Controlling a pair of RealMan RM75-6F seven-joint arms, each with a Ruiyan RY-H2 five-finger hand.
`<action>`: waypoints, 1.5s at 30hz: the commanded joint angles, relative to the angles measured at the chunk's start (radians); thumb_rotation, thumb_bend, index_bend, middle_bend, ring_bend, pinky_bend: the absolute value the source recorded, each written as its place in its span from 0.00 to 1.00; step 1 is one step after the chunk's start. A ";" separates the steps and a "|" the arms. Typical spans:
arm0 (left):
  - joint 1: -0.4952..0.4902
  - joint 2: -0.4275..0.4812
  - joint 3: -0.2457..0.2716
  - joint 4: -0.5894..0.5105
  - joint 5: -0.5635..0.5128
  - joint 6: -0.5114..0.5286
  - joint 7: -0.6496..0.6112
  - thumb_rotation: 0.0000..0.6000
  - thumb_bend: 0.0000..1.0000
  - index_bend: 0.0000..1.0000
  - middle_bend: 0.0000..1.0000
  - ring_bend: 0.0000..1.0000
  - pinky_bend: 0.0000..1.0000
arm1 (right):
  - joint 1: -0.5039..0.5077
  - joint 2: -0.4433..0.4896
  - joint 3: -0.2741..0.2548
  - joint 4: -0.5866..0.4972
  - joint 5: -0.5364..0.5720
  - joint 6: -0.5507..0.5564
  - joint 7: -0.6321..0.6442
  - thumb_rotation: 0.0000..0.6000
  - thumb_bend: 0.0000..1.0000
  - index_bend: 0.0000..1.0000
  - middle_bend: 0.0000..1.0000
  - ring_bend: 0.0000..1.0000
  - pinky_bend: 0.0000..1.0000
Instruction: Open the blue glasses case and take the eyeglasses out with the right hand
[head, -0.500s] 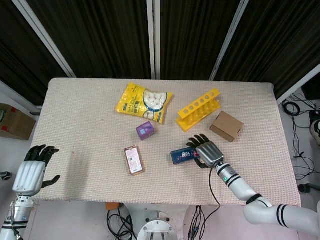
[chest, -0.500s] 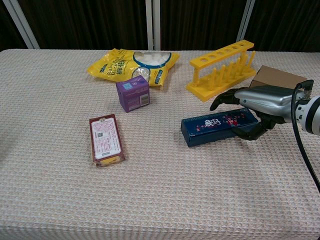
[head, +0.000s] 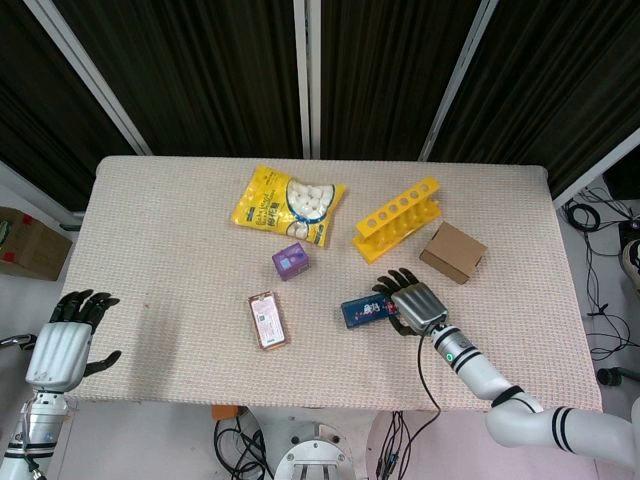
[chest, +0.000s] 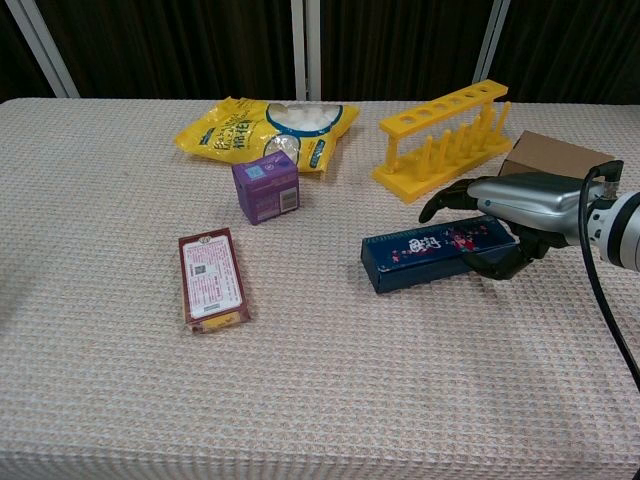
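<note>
The blue glasses case (chest: 430, 255) lies closed on the table, long side toward me; in the head view the case (head: 362, 311) sits right of centre near the front. My right hand (chest: 515, 205) covers its right end, with fingers curled over the far side and the thumb against the near side, gripping it. The same right hand (head: 415, 303) shows from above, hiding that end of the case. The eyeglasses are not visible. My left hand (head: 65, 340) hangs off the table's left front corner, fingers apart and holding nothing.
A yellow tube rack (chest: 445, 135) and a brown cardboard box (chest: 555, 155) stand just behind the right hand. A purple box (chest: 265, 187), a yellow snack bag (chest: 265, 125) and a red flat packet (chest: 212, 278) lie to the left on the woven tablecloth (head: 170, 220).
</note>
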 joint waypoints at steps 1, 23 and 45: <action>0.001 0.000 0.001 0.001 0.001 0.001 0.000 1.00 0.08 0.25 0.20 0.12 0.14 | 0.005 -0.005 0.002 0.004 0.007 -0.003 -0.006 1.00 0.48 0.20 0.14 0.00 0.01; 0.007 -0.005 0.005 0.034 0.008 0.006 -0.043 1.00 0.08 0.25 0.20 0.12 0.14 | 0.080 -0.028 0.044 -0.001 0.122 -0.032 -0.115 1.00 0.66 0.50 0.26 0.05 0.03; 0.012 -0.004 0.013 0.038 0.013 0.003 -0.055 1.00 0.08 0.25 0.20 0.12 0.14 | 0.055 -0.005 -0.091 -0.153 -0.072 0.108 -0.177 1.00 0.76 0.34 0.13 0.03 0.03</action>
